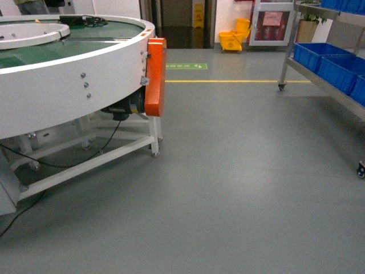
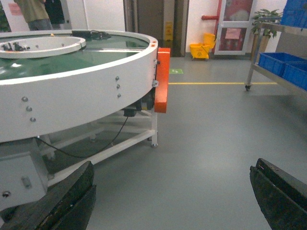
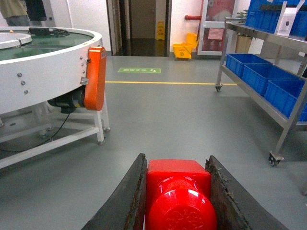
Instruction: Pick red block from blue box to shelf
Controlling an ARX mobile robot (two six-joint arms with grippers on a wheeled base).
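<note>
The red block [image 3: 178,191] is glossy, with its round stud facing the camera, and fills the gap between the two dark fingers of my right gripper [image 3: 176,160], which is shut on it above the grey floor. The left gripper [image 2: 172,167] is open, its black fingers [image 2: 72,196] far apart with only floor between them. The stainless-steel shelf [image 3: 222,52] stands to the right, some way ahead; it also shows at the right edge of the head view [image 1: 319,83] and in the left wrist view [image 2: 253,57]. Blue boxes are in view on the shelf. Neither gripper shows in the head view.
A round white conveyor table [image 1: 68,85] with an orange motor cover [image 1: 155,77] fills the left. Dark blue crates [image 1: 319,54] sit on the shelf's lower tier. A shelf caster [image 3: 274,159] rests on the floor. A yellow mop bucket [image 1: 231,40] stands by the far wall.
</note>
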